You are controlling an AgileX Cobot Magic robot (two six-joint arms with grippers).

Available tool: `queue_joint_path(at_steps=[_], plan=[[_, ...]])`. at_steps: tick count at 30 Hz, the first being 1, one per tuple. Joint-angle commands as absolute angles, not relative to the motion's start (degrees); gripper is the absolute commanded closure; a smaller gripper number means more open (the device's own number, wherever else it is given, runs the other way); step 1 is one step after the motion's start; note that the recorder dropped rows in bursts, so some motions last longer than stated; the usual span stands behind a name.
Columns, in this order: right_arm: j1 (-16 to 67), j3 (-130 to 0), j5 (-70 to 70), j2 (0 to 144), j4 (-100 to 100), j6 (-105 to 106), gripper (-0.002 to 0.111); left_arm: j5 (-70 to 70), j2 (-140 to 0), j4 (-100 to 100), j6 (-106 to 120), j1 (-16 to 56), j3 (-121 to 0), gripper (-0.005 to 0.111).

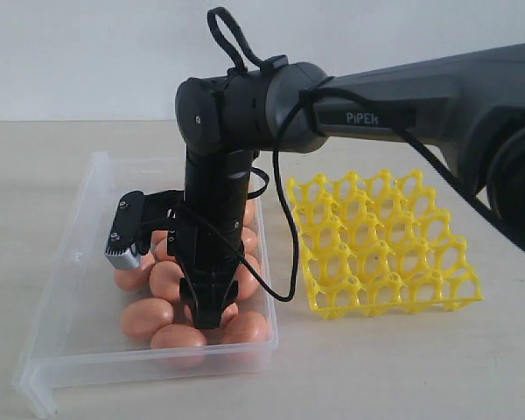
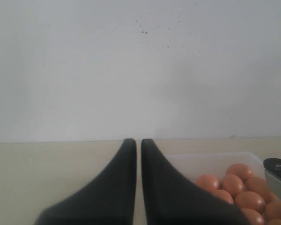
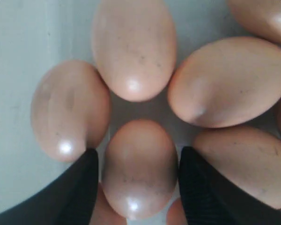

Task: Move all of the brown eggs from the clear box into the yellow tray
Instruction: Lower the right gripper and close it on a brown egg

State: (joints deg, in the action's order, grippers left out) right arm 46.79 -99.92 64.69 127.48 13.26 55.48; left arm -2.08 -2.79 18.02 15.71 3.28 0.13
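Right gripper [image 1: 206, 317] stood nose-down in the large shallow clear plastic box [image 1: 70, 289], among the smooth orange-brown oval eggs [image 1: 147, 317] bunched toward its right side in the exterior view. Its black fingers [image 3: 79, 192] were part open at the flanks of one egg [image 3: 139, 173], low among its neighbours in the box. Bright yellow lattice egg tray [image 1: 385, 249] sat on the beige table [image 1: 420, 376] just right of the box, apart from it. Left gripper [image 2: 138, 141] hung near the box, fingers together.
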Motion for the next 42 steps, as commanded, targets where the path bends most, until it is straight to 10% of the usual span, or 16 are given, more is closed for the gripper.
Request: queue_joint_path(at_steps=[1, 19, 24, 42], plan=[[46.8, -99.9, 64.2, 127.6, 12.3, 52.6, 0.061, -3.0, -3.0, 18.3, 16.0, 3.4, 0.0, 0.103], [47.4, -99.9, 63.0, 129.4, 12.6, 47.1, 0.062, -3.0, -3.0, 18.3, 16.0, 3.4, 0.0, 0.103], [47.8, -99.9, 57.6, 129.0, 12.6, 47.2, 0.109, -3.0, -3.0, 18.3, 16.0, 3.4, 0.0, 0.103], [47.8, -96.9, 17.9, 128.0, 6.0, 7.0, 0.109, -3.0, -3.0, 18.3, 16.0, 3.4, 0.0, 0.103]])
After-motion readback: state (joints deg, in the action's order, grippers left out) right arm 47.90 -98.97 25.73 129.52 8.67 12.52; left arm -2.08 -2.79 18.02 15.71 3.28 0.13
